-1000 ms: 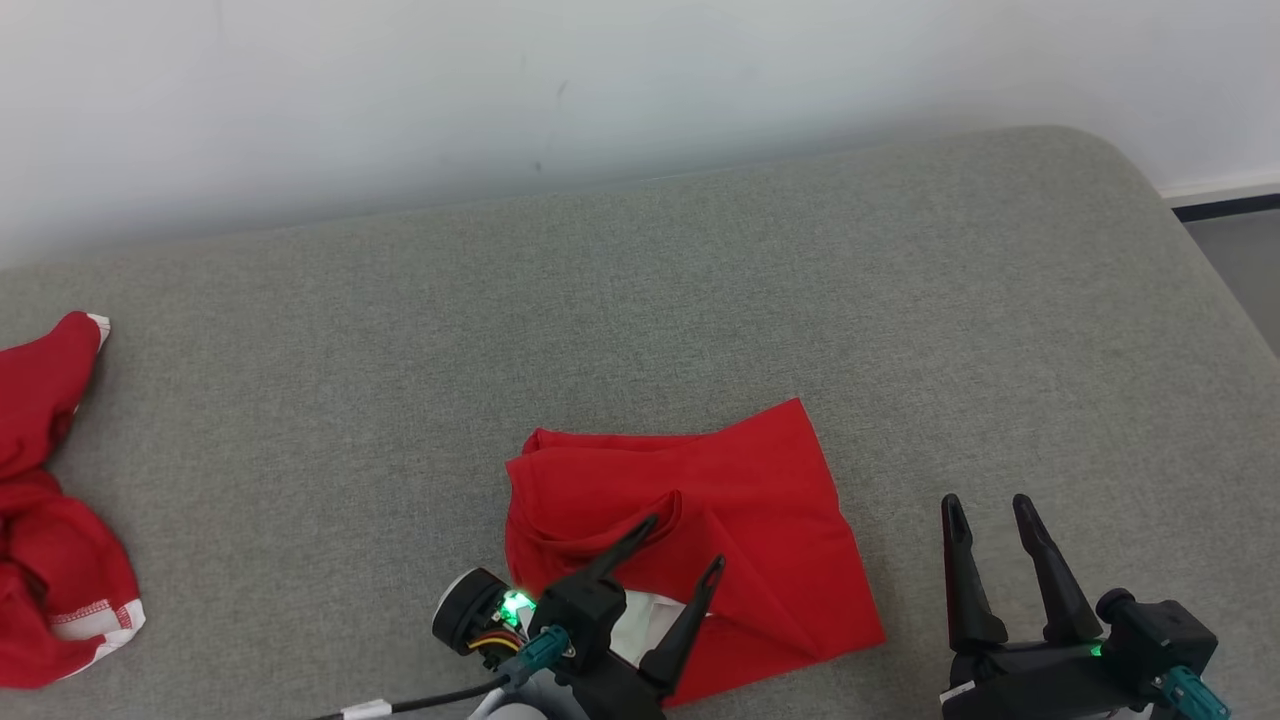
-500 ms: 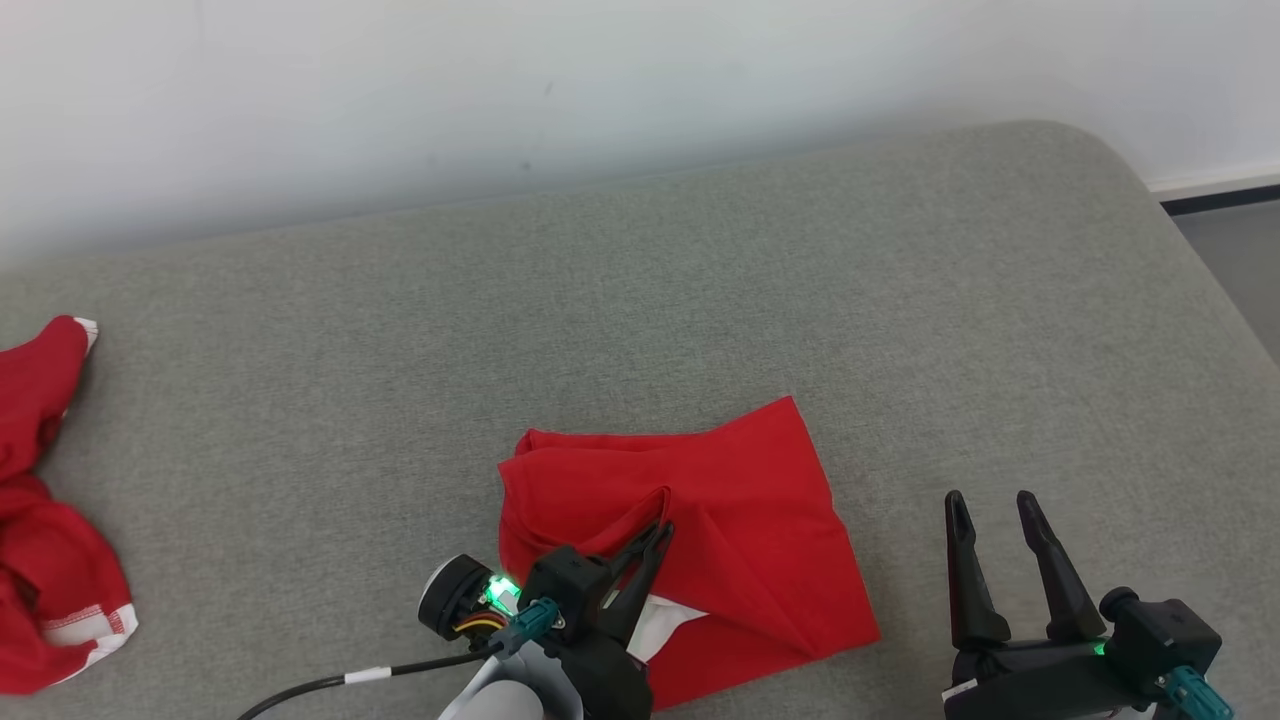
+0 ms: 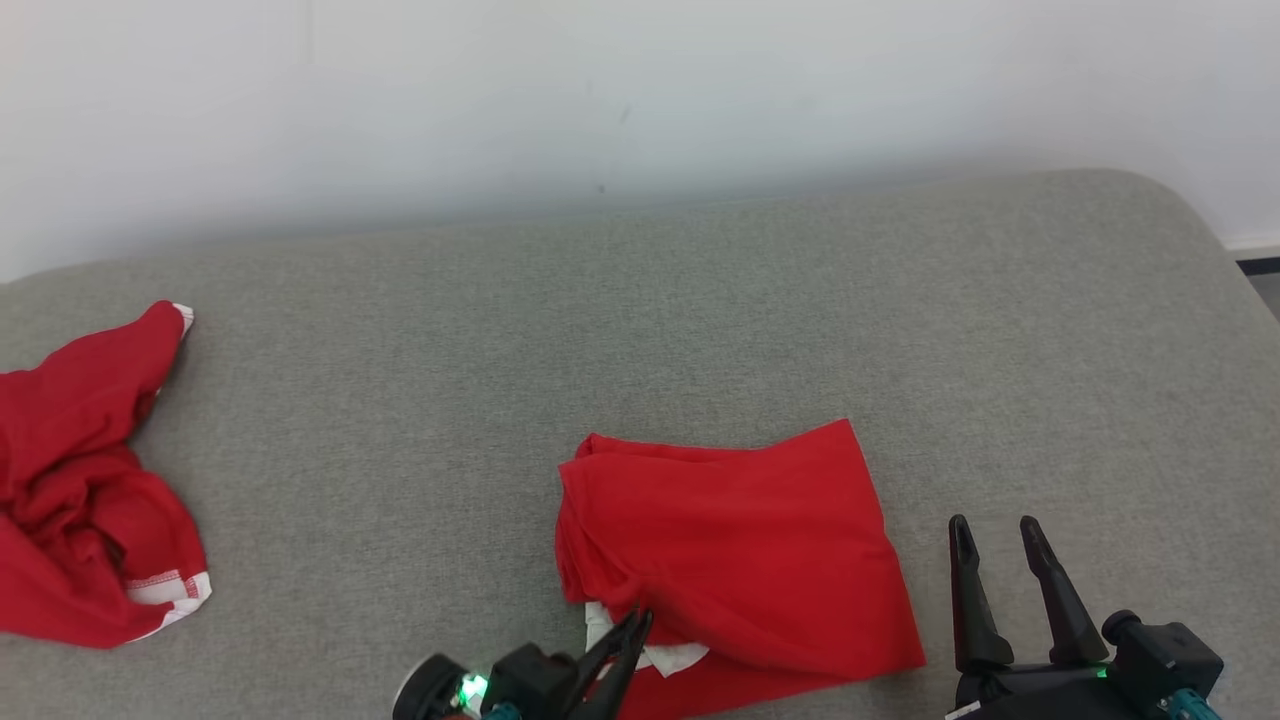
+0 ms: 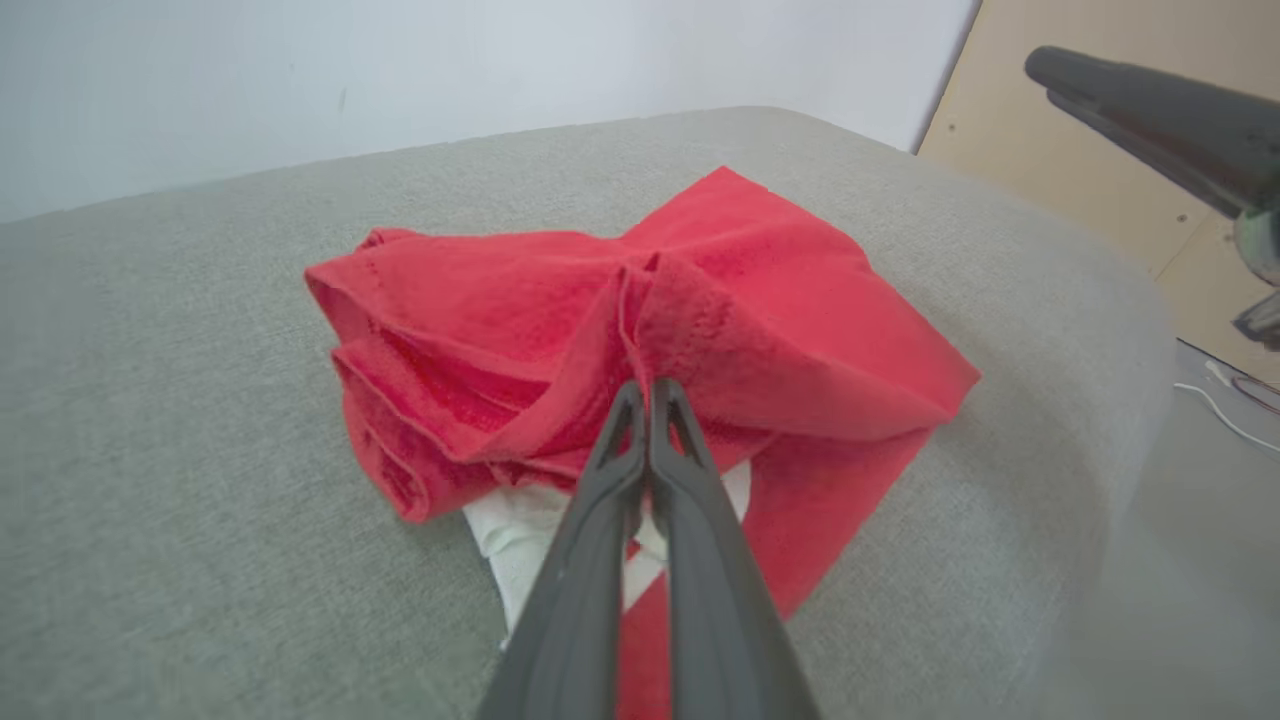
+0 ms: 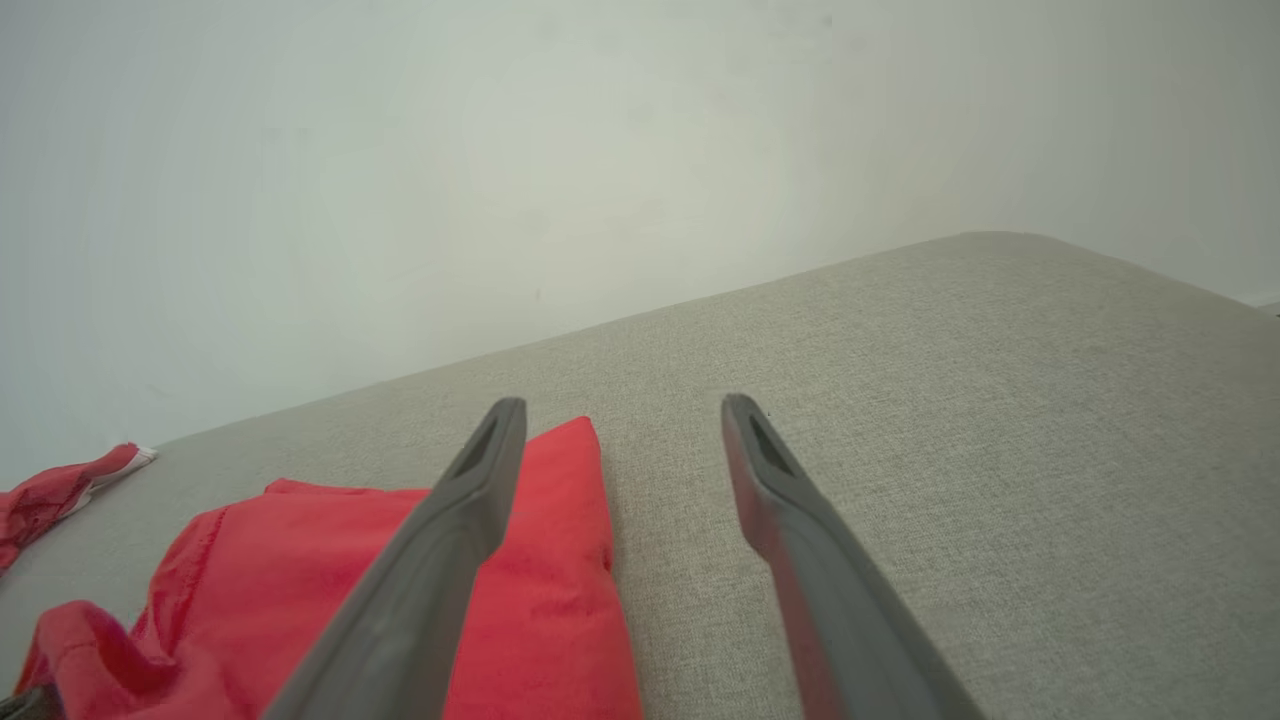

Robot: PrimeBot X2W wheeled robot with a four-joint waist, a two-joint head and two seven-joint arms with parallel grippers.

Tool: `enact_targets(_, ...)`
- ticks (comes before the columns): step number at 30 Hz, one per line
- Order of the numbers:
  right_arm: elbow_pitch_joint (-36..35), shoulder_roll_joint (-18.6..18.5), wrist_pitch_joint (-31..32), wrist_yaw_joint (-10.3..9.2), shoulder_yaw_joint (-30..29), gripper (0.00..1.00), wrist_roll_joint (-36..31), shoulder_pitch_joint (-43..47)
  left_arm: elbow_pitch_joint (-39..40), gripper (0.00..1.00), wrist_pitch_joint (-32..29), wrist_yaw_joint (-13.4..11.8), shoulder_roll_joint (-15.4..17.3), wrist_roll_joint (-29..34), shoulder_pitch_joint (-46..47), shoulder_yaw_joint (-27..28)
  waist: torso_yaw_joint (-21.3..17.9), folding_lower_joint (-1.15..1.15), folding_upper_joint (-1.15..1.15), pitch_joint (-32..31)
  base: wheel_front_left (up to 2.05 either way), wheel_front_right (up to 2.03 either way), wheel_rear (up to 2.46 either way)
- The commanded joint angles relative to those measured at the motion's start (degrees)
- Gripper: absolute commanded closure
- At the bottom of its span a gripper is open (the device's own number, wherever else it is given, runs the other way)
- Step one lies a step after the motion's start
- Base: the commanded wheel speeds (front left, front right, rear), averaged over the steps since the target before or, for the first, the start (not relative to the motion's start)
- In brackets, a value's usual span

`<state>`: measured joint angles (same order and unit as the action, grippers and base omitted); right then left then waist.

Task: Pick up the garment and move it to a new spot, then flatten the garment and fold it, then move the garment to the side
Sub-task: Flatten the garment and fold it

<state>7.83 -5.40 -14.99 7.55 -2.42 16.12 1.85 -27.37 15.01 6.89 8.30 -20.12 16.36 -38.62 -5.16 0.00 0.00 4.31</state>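
Observation:
The folded red garment with a white inner patch lies on the grey cushion, near its front edge. My left gripper is at the garment's near left corner, shut on a raised ridge of red cloth. The left wrist view shows the left gripper pinching that fold of the garment, which puckers up toward the tips. My right gripper stands open just right of the garment, apart from it. In the right wrist view, the right gripper holds nothing and the garment lies behind its left finger.
A second crumpled red garment with white trim lies at the cushion's far left. A pale wall rises behind the cushion. The cushion rounds off at the right, with floor beyond. Bare grey cushion spreads between the two garments and behind them.
My left gripper went from open to shut on the garment's near fold and has drawn back toward the view's bottom edge. The head camera has shifted. The right gripper stays open.

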Motion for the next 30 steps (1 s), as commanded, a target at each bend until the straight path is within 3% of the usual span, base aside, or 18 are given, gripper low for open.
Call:
enact_targets(1,-0.1,0.3,-0.3,-0.16,0.1,0.0,-0.2,0.7,0.6,1.0,-0.2,-0.3,0.3,-0.6,-1.7,0.0,0.7,0.0,0.0,-0.5,0.0,0.0,0.0)
enact_targets(2,0.0,0.3,-0.3,-0.16,0.2,0.0,-0.1,0.8,1.1,1.0,-0.4,-0.4,0.4,-0.8,-2.5,-0.1,0.9,0.0,0.0,-0.6,0.0,0.0,0.0)
enact_targets(3,0.1,0.2,-0.3,-0.16,0.3,0.0,-0.1,0.8,1.5,0.79,-0.4,-0.8,0.6,-1.0,-3.1,-0.2,1.0,0.0,0.0,-0.6,0.0,0.0,0.0)
enact_targets(4,0.1,0.2,-0.3,-0.15,0.3,0.0,-0.1,0.7,1.9,0.03,-0.4,-0.9,0.6,-1.2,-3.8,-0.2,1.1,0.0,0.0,-0.7,0.0,0.0,0.0)
enact_targets(18,0.2,-0.9,-0.3,-0.15,-1.1,0.0,0.5,2.3,12.3,0.0,0.2,-5.2,2.1,-2.2,-11.2,4.4,2.9,0.0,0.0,-2.7,0.0,0.0,0.0)
enact_targets(24,-0.3,-0.7,-0.3,-0.16,-1.6,0.0,-0.1,3.0,20.1,0.0,0.2,-8.8,5.0,-1.8,-14.9,13.9,3.9,0.0,0.0,-4.5,0.0,0.0,0.0)
enact_targets(30,-0.8,-1.0,-0.3,-0.15,-1.8,0.0,0.0,2.9,22.9,0.0,0.2,-11.0,6.7,-1.5,-17.7,24.3,4.5,0.0,0.0,-5.5,0.0,0.0,0.0)
